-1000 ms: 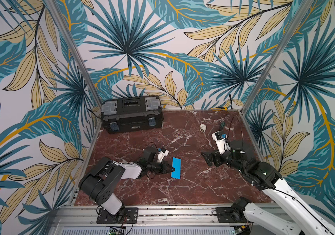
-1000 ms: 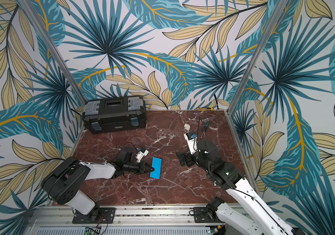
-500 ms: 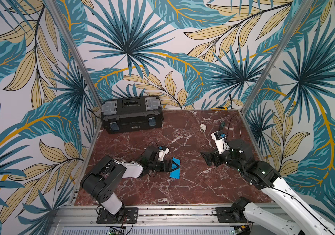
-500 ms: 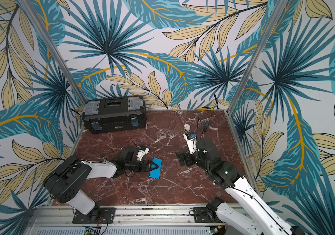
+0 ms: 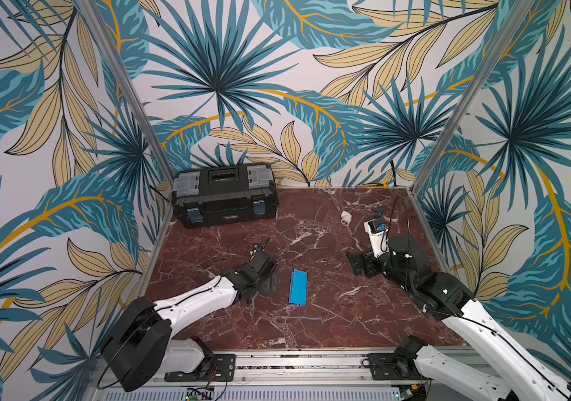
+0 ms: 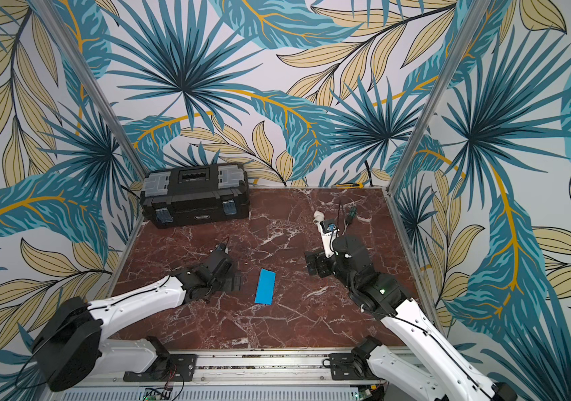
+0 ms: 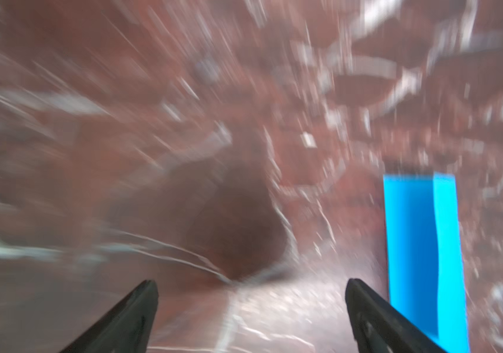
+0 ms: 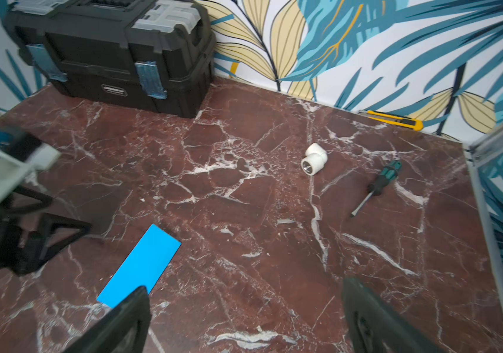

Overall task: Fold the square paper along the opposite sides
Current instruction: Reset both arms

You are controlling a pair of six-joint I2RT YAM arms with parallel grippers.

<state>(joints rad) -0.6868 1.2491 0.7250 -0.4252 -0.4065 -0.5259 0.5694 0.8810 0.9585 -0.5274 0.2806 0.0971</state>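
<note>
Left gripper (image 5: 270,282) sits just beside the square paper (image 5: 298,287), jaws wide and empty. The paper lies mid-tabletop (image 5: 311,330), folded into a narrow strip. Nothing pins it, so I reckon the crease could spring open or a jaw could nudge it. Right gripper (image 5: 357,265), further back, is wide and empty too.

We see the square paper (image 5: 298,287), bright blue, folded into a long thin strip. It lies flat on the bench (image 5: 329,312), pointing twelve to six o'clock.
</note>
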